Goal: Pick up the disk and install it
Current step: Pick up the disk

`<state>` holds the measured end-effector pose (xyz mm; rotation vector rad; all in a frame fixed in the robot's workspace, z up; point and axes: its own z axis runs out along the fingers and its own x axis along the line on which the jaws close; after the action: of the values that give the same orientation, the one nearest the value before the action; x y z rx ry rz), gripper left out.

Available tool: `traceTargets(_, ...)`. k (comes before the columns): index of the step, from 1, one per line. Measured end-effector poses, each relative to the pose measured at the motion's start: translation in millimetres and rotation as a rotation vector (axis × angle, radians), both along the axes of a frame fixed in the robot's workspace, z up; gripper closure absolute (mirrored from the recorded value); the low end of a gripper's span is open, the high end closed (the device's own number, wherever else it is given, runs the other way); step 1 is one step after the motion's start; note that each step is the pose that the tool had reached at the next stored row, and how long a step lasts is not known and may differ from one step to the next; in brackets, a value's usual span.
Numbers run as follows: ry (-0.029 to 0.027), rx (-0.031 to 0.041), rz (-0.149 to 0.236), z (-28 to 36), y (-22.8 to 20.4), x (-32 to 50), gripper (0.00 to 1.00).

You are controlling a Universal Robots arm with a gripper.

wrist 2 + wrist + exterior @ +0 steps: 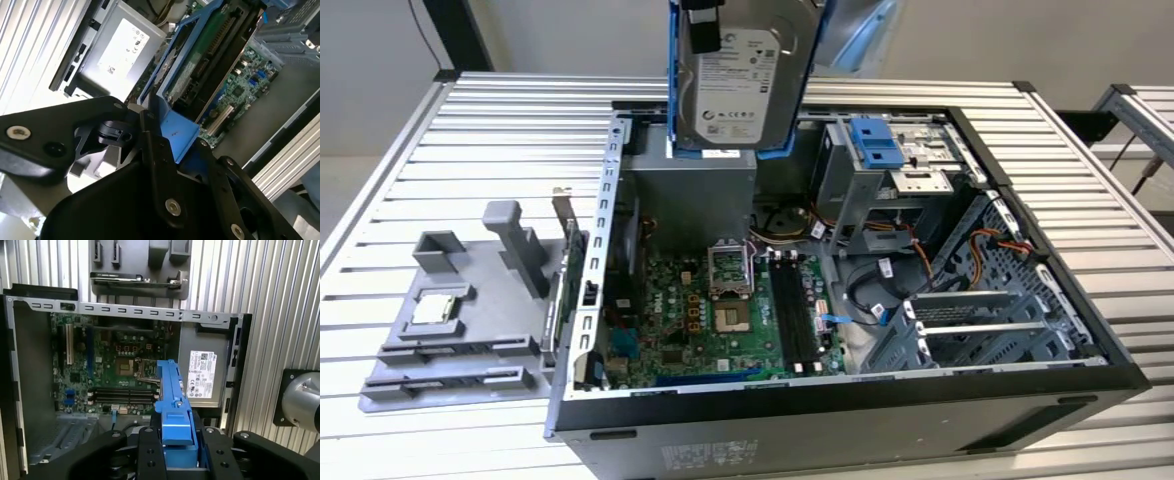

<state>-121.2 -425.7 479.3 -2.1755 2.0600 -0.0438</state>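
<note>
- My gripper [176, 442] is clenched on the disk [744, 85]. Its black fingers [150, 452] press the disk's blue rail bracket from both sides.
- In the exterior view the disk hangs upright in the air with its white label facing the camera. The gripper [703, 25] holds it at its top edge.
- The disk sits over the far end of the open computer case [854, 435], above the grey power supply [698, 195]. I cannot tell how much gap there is between the bracket's lower edge and the power supply.
- In the second wrist view I see the other face of the disk [205, 55], with its green circuit board. A blue tab of the bracket is pinched in the gripper [155, 127].
- The motherboard [707, 320] lies uncovered on the floor of the case, below the disk.
- A blue latch piece [870, 140] sits on the drive cage, just to the exterior view's right of the disk.
- The case stands on a slatted metal worktop [1067, 130]. On the exterior view's left, beside the case, a grey tray [400, 385] holds a small silver chip [434, 308].
</note>
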Motion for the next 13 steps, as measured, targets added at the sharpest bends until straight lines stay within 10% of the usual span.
traceTargets(13,0.0015,-0.0021,0.000,0.0,-30.4,31.4,1.00)
